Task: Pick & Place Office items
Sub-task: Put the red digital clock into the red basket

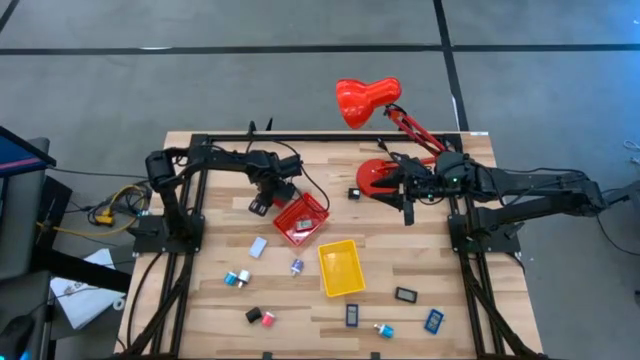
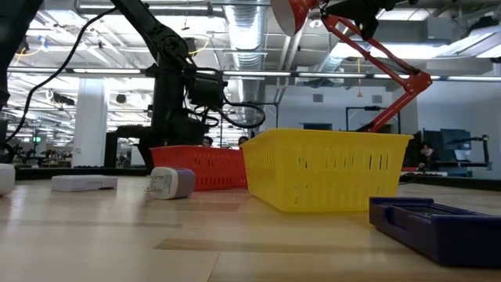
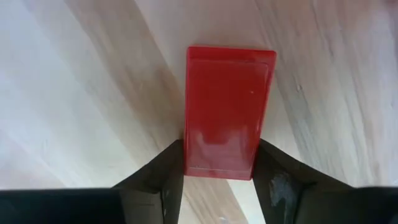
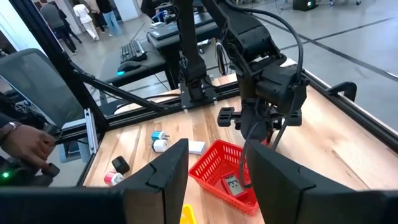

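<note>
My left gripper is low over the table's far left part, just beyond the red tray, and is shut on a flat red rectangle. In the low view the left gripper is down behind the red tray. My right gripper is open beside the lamp's base, and its fingers frame the red tray, which has a small grey piece lying in it. Other small office items lie flat on the near half of the table. My left gripper pinches the red rectangle between its two fingers at one short end, one finger on each long edge. The rectangle sticks out sideways from between the fingers, across their line. It is down on the table, with bare wood showing around it.
The yellow tray sits near the table's middle. A white flat piece, blue-white pieces, a black and a pink block, dark rectangles and blue ones lie scattered near the front edge. The red desk lamp stands at the far right. A person's hand shows beyond the table.
</note>
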You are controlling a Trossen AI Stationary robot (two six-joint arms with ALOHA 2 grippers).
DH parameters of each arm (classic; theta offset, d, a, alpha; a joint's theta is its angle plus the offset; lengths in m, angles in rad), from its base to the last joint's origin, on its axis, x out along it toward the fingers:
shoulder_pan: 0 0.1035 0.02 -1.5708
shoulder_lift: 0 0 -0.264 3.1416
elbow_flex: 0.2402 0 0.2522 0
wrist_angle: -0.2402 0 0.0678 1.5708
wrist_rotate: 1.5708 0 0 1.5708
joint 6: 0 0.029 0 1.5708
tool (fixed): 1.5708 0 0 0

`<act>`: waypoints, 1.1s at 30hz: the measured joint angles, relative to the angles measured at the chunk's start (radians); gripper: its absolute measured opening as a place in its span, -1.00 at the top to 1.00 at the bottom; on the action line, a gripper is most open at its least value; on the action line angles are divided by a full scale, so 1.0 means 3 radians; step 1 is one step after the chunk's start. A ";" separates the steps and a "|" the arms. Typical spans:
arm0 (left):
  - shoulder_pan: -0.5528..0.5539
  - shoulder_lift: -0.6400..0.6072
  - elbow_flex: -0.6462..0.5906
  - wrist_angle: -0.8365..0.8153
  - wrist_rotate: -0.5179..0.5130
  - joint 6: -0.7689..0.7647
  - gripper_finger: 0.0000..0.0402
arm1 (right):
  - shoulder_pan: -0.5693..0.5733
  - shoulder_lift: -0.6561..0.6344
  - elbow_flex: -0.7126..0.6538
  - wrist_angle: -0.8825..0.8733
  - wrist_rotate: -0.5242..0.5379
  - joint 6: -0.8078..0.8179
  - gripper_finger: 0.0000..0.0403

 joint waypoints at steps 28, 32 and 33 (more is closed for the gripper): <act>-0.1366 -0.1404 -0.0001 0.0562 0.0032 -0.3193 0.24 | -0.0029 -0.0003 0.0003 0.0001 0.0000 -0.0038 0.23; -0.1399 -0.1090 -0.0001 0.0830 -0.0092 -0.3476 0.19 | -0.0017 -0.0003 0.0003 0.0007 -0.0001 -0.0038 0.23; -0.1370 -0.0997 -0.0001 0.0849 -0.0103 -0.3506 0.19 | -0.0016 -0.0003 0.0003 0.0006 -0.0001 -0.0037 0.23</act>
